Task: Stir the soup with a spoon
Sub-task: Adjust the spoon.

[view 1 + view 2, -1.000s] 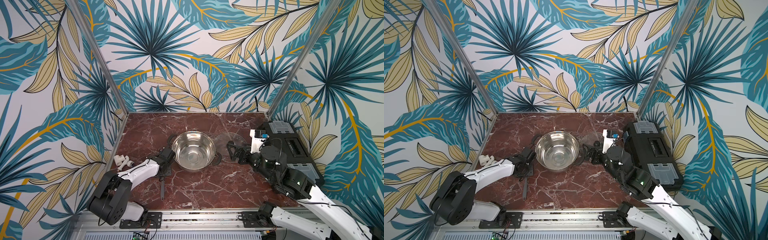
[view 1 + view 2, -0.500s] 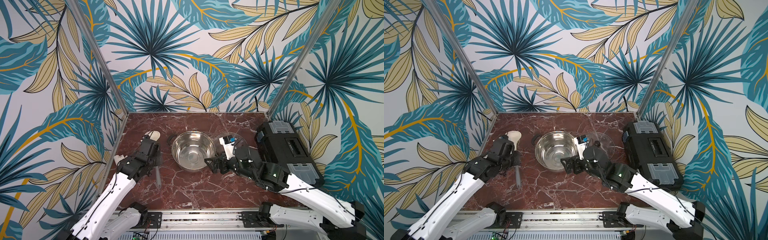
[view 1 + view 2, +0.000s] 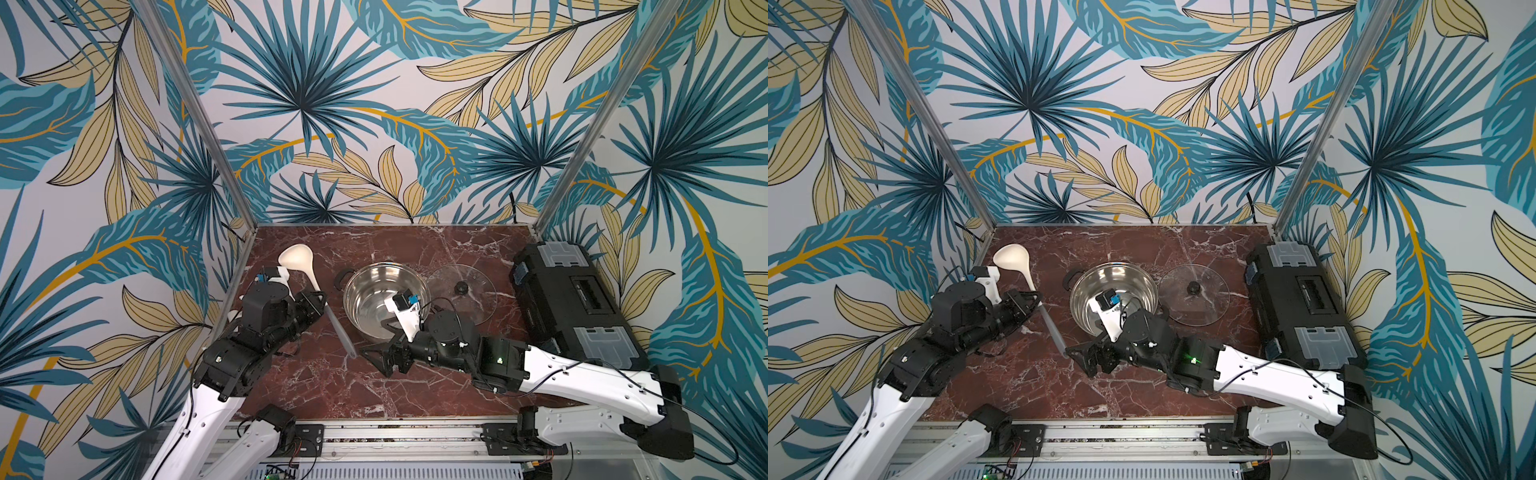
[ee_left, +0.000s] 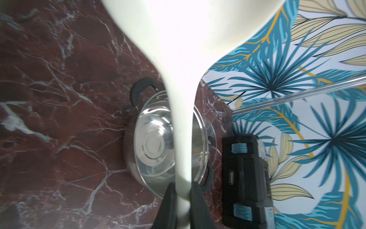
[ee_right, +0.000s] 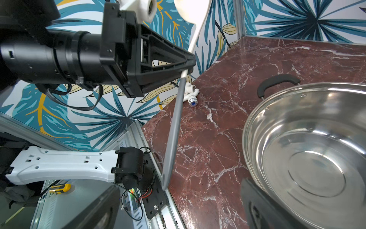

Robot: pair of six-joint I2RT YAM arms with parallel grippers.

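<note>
Aloft, the left gripper (image 3: 318,296) is clamped on the spoon (image 3: 309,277), bowl up.
Right gripper (image 3: 376,360) gapes, empty, beside the pot (image 3: 384,301); the right wrist view shows white pipe pieces (image 5: 191,94).

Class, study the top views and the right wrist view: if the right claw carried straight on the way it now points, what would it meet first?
Probably the spoon's grey handle, held by the left claw. The right claw, open, points at its free end; depth is uncertain.

No text, number or sign can be read. A small label is seen on the black toolbox (image 4: 245,178), but its lettering is too blurred.
</note>
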